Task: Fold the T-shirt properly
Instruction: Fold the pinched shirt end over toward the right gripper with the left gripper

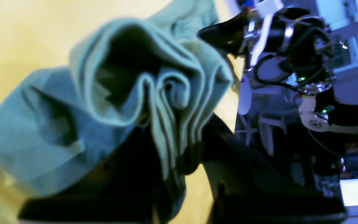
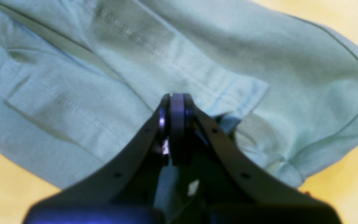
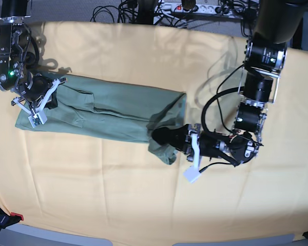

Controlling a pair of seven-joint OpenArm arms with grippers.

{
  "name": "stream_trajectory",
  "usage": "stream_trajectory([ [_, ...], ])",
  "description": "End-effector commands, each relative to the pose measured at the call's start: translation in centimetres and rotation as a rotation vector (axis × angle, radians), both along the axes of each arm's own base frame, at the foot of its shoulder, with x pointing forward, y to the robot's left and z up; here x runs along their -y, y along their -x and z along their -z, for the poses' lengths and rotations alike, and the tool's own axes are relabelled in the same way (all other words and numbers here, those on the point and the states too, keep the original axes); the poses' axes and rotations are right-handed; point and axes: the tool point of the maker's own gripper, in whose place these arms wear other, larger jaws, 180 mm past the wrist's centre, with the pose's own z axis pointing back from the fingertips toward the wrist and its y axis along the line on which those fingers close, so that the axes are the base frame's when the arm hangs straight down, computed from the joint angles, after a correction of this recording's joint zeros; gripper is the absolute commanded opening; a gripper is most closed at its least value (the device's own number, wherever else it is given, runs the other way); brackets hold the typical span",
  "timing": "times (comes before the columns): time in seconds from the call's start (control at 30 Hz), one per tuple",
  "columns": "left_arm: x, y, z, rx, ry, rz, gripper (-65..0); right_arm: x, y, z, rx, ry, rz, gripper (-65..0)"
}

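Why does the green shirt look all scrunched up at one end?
The left gripper pinches the T-shirt there, bunching the end into folds. The rest lies as a long strip on the yellow cloth.

Left gripper [image 3: 161, 137] jaws clamped on the shirt, right gripper [image 3: 50, 95] jaws pressed together

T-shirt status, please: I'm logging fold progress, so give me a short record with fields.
item: T-shirt, sage green
shape: long narrow band lying on the yellow cloth
left pincer: shut on a bunched end of the shirt
right pincer: shut, empty above the other end
fold state: not yet finished
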Motion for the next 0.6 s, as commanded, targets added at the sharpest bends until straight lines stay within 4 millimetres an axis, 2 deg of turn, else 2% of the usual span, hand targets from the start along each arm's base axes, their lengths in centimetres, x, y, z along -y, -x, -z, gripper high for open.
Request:
stream_trajectory([
  [0.0, 1.1, -0.9, -2.4, 0.051, 0.055, 0.008, -65.0, 0.5, -0.7, -1.0, 0.031, 0.017, -0.004, -65.0],
  [0.23, 4.9, 0.8, -2.7, 0.07, 0.143, 0.072, -65.0, 0.5, -0.7, -1.0, 0.031, 0.017, -0.004, -65.0],
  [0.47, 5.5, 1.6, -1.7, 0.042, 0.195, 0.038, -65.0, 0.5, -0.7, -1.0, 0.03, 0.018, -0.004, -65.0],
  [0.5, 5.5, 1.6, -1.6, 0.038, 0.205, 0.026, -63.4, 0.5, -0.7, -1.0, 0.031, 0.018, -0.004, -65.0],
  [0.57, 5.5, 1.6, -1.6, 0.032, 0.212, 0.016, -51.8, 0.5, -0.7, -1.0, 0.031, 0.018, -0.004, -65.0],
])
